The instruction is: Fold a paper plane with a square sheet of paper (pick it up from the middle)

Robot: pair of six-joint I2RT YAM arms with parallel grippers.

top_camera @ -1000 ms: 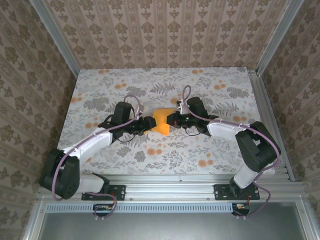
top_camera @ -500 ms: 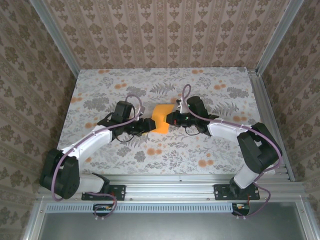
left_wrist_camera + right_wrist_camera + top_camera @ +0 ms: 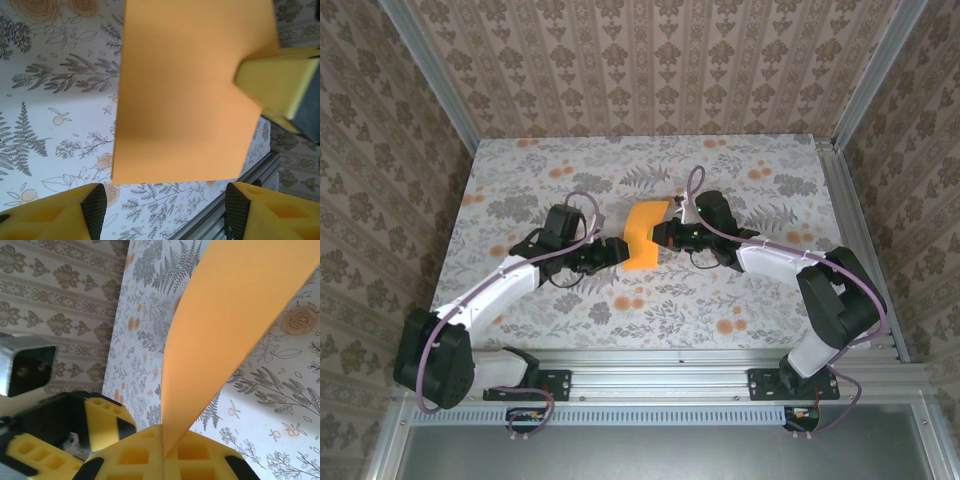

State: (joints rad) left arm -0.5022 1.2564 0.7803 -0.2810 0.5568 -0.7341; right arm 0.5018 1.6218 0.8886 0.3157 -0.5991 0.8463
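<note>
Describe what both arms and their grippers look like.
The left arm and right arm have white shells, black joints and purple cables looping alongside. Their fingers are yellow blocks with square recesses and black pads.

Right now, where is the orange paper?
Top view: the orange paper is mid-table, pinched at its right edge by the right gripper, with the open left gripper close on its left.

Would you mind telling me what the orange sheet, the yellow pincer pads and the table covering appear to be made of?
Orange sheet: thin matte paper, judging by how it bows with no glare.
Right pincer pads: probably moulded yellow plastic or foam, matte, with square pockets.
Table covering: flat floral print, likely paper or vinyl.
</note>
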